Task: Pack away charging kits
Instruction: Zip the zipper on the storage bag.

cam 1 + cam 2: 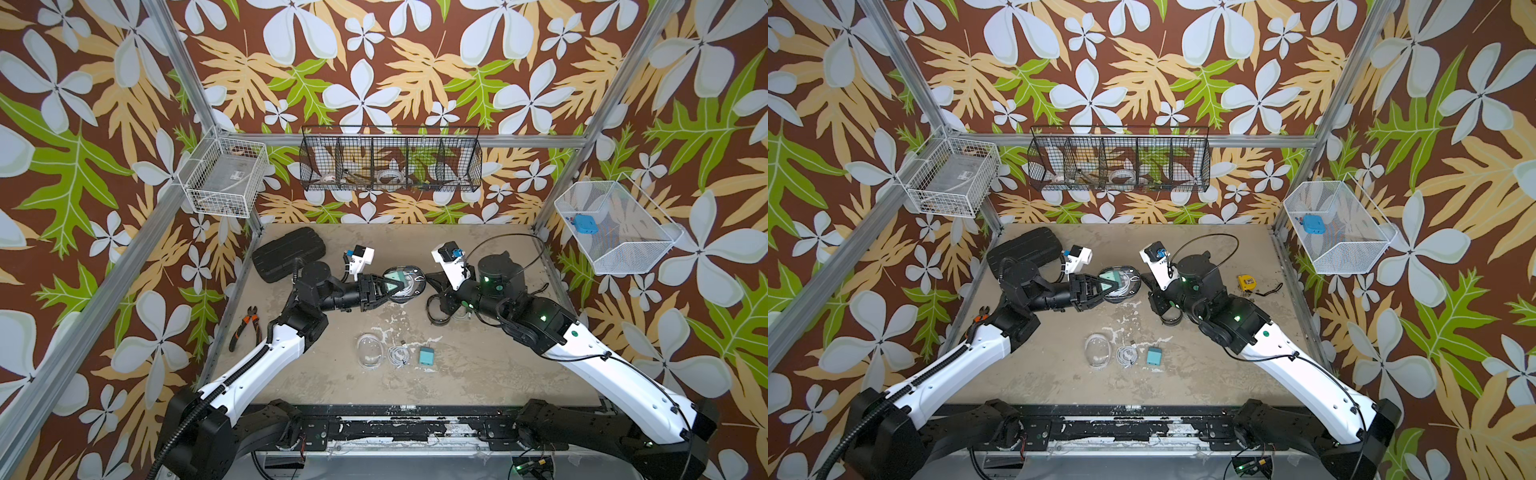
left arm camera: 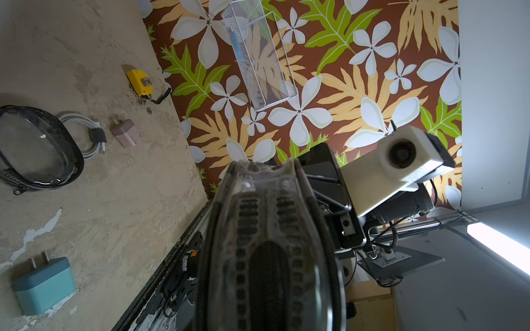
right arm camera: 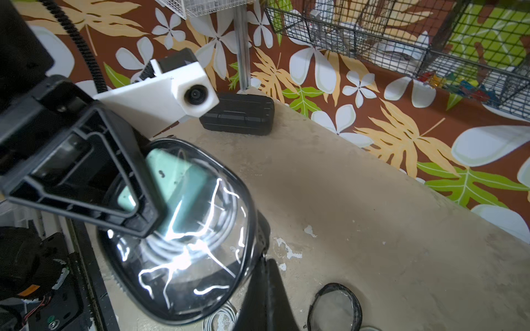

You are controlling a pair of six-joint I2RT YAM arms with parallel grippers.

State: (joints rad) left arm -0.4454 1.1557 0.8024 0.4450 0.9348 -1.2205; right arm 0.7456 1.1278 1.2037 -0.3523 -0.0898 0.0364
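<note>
Just behind centre of the tabletop (image 1: 478, 374): left gripper (image 1: 397, 286) clamped on a black-rimmed clear pouch (image 1: 415, 277), mint green plug block (image 3: 177, 183) and coiled white cable (image 3: 228, 223) inside. Right gripper (image 1: 429, 278) pressed together just beside that pouch's rim. Toward the front edge's middle: clear-rimmed pouch (image 1: 369, 350), second white cable (image 1: 397, 356), teal plug block (image 1: 424, 356).

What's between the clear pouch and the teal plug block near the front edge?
A coiled white cable lies between the clear pouch and the teal plug block, seen in both top views.
</note>
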